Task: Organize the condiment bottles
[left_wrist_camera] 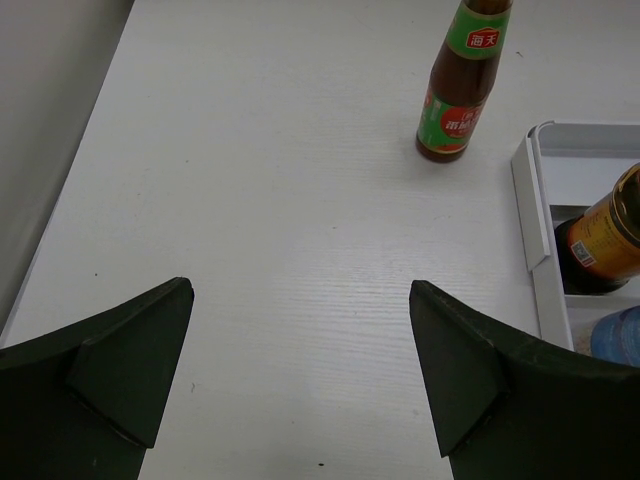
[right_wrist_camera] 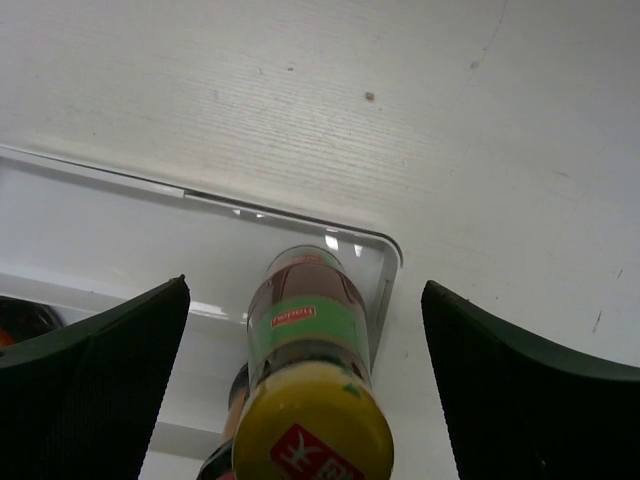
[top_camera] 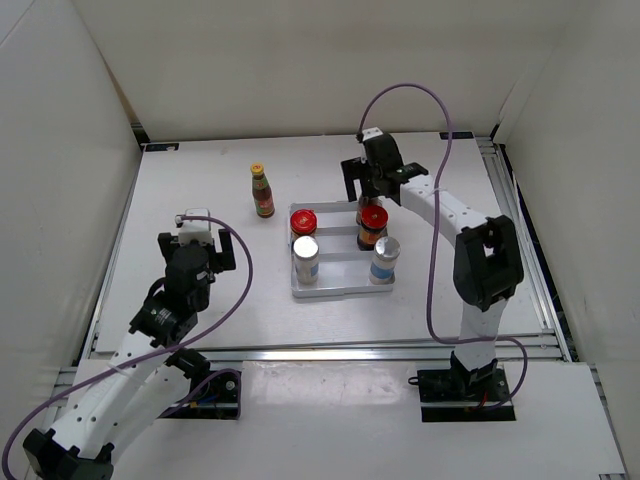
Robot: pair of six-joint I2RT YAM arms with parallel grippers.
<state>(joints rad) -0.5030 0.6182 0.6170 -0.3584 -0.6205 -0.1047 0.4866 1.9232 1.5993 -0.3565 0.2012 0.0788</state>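
1. White ridged tray (top_camera: 340,293) sat mid-tabletop (left_wrist_camera: 280,150) and carried five of the six bottles. A jar (top_camera: 303,221) and a shaker (top_camera: 306,258) made one column, and a second jar (top_camera: 373,222) and second shaker (top_camera: 385,258) made the other. The corner bottle (right_wrist_camera: 310,370) stood upright in the tray's far right corner.
2. Right hand (right_wrist_camera: 305,288) was spread wide around that corner bottle. Its fingers stood clear on both sides of the yellow cap, pinching nothing.
3. Loose bottle (top_camera: 262,190) stood upright on the tabletop, near the tray's far left corner but outside it.
4. Left hand (left_wrist_camera: 300,287) hung spread and empty over bare tabletop. In its wrist view the loose bottle was ahead and a little to the right.
5. Step in hand, as I judged it, was setting the corner bottle into its cell, at the letting-go stage. The task looked nearly finished, with one bottle left outside.
6. Next move called for the right hand to rise straight up without clipping the cap, since the second jar stood just beside. The left hand, being nearer, would then need to reach forward and close on the loose bottle's body. It would carry that bottle to the far left cell, which looked free.
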